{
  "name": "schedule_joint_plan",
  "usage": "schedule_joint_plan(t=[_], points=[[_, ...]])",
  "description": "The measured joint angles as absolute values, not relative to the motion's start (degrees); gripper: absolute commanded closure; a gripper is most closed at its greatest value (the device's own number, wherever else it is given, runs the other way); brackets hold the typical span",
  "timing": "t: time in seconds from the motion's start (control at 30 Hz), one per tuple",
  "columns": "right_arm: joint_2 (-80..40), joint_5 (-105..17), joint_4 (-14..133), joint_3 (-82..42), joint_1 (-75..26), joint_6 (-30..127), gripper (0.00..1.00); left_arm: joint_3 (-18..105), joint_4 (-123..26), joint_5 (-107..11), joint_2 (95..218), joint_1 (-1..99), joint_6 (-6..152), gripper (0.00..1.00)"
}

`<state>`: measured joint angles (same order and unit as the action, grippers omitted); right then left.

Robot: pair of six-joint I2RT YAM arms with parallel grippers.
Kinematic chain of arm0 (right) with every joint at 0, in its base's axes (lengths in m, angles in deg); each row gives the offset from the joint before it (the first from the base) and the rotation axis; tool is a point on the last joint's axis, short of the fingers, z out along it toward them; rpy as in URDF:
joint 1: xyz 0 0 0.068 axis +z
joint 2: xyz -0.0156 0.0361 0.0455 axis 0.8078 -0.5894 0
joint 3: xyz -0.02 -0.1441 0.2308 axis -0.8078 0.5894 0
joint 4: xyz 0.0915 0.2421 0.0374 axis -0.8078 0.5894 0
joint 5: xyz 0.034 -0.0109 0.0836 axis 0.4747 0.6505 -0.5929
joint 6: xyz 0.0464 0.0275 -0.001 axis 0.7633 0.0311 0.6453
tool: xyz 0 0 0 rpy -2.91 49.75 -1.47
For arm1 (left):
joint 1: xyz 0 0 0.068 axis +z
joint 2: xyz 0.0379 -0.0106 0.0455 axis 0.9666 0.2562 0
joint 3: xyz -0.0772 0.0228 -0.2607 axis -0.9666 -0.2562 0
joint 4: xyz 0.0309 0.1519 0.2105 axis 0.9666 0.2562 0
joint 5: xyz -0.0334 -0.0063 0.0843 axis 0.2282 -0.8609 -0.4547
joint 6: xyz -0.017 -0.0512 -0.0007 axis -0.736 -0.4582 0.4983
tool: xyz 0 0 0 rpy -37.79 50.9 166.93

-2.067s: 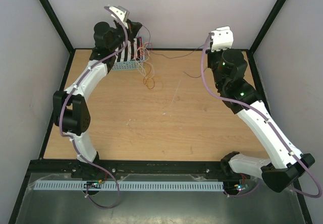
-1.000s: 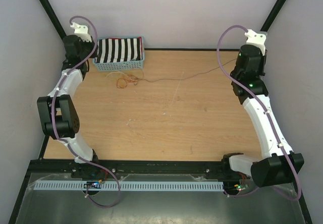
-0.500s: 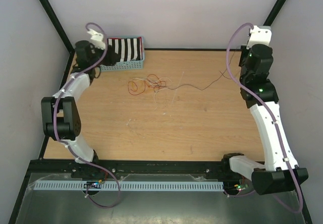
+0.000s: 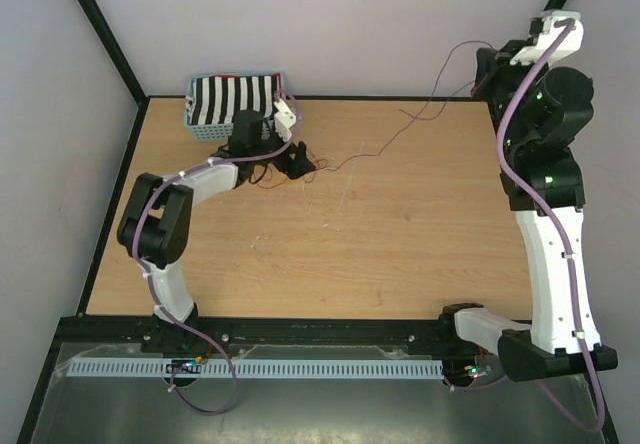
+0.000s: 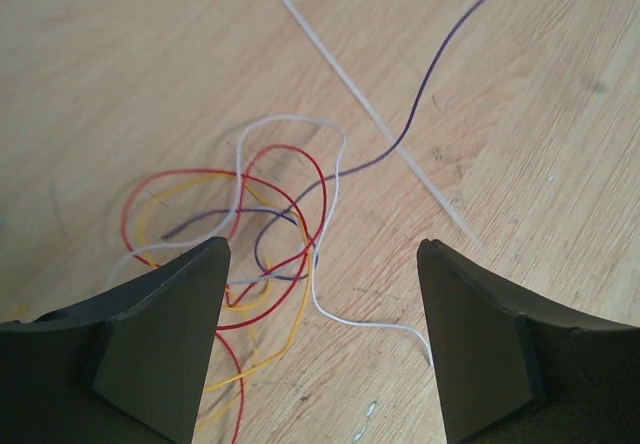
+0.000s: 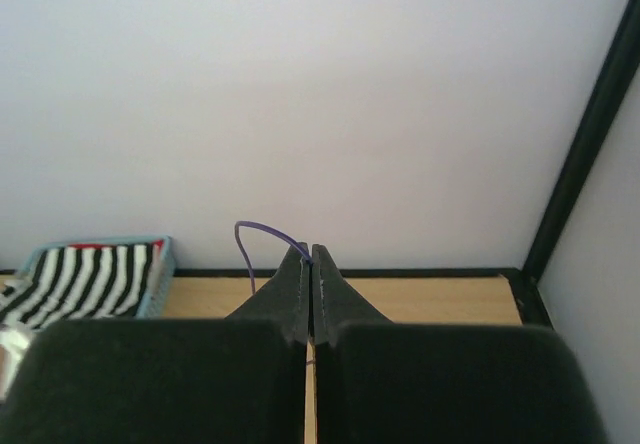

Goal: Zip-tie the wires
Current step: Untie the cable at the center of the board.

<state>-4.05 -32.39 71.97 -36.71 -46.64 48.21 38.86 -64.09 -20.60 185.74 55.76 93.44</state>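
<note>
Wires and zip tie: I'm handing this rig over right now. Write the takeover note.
Left gripper: open, low over the wires, holding nothing.
Right gripper: shut on the end of the dark wire, raised at the far right.
Wires: loose tangle on the table; the dark wire trails from it up to the right gripper.
Zip tie: flat on the table beside the tangle, unlooped.
Done: nothing bundled.
Left: gather the wires, loop and cinch the tie.

Right gripper [image 6: 311,256] pinched tight on thin purple wire [image 6: 262,229]; striped-cloth basket [image 6: 158,282] at table [image 6: 420,300] far-left edge.
</note>
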Motion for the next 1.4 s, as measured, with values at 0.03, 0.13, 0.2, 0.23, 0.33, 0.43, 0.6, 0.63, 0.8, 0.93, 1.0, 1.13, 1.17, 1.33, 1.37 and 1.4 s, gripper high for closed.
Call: schedule_joint_plan(t=[0.03,0.13,0.2,0.23,0.33,0.43,0.6,0.63,0.8,0.93,1.0,1.13,1.17,1.33,1.37,1.4], points=[[-4.5,-33.1,72.0,-38.0,-46.6,48.9,1.00,38.9,-64.0,-20.8,186.9,55.4,93.8,0.21],[-6.1,-34.8,71.7,-41.7,-46.6,50.7,1.00,38.9,-63.7,-21.5,190.5,54.4,94.9,0.21],[-7.0,-35.9,71.5,-43.8,-46.6,51.9,1.00,39.5,-62.6,-21.9,192.5,54.0,95.6,0.22],[-7.3,-36.4,71.1,-44.8,-46.6,52.5,1.00,39.9,-62.1,-22.2,193.4,53.7,96.0,0.24],[-7.7,-37.4,69.7,-46.5,-46.6,54.4,1.00,41.9,-60.2,-23.7,195.9,52.8,97.4,0.37],[-7.7,-37.9,68.2,-47.9,-46.6,56.0,1.00,44.0,-58.3,-25.9,197.6,52.3,98.9,0.65],[-7.7,-37.3,66.3,-51.2,-46.6,56.5,1.00,45.5,-55.8,-29.4,198.6,52.0,100.8,0.97],[-7.6,-36.6,66.0,-51.7,-46.6,56.3,1.00,45.5,-55.2,-30.1,198.6,52.0,101.2,1.00],[-5.2,-32.4,65.7,-51.9,-46.6,54.3,1.00,46.5,-52.0,-33.5,198.7,52.1,101.2,1.00],[-1.6,-27.4,65.0,-50.9,-46.6,52.3,1.00,50.2,-48.3,-35.9,199.6,53.5,99.3,1.00],[0.7,-24.7,64.8,-50.2,-46.6,51.2,1.00,52.3,-46.4,-36.7,200.4,55.0,97.7,1.00],[4.3,-18.7,64.1,-49.6,-46.6,48.1,1.00,55.5,-42.5,-38.5,202.0,58.3,95.0,1.00],[5.1,-17.4,63.7,-49.6,-46.6,47.3,1.00,55.8,-41.5,-38.8,202.2,59.0,94.6,1.00],[7.2,-14.2,62.8,-48.4,-46.6,45.5,1.00,55.8,-38.2,-39.7,202.7,61.1,93.2,0.89],[7.2,-14.3,62.9,-47.9,-46.6,45.5,1.00,55.8,-38.0,-39.6,202.7,61.1,93.1,0.83],[7.1,-14.7,63.1,-47.3,-46.6,45.6,1.00,55.8,-37.8,-39.3,202.7,60.9,93.0,0.75]])
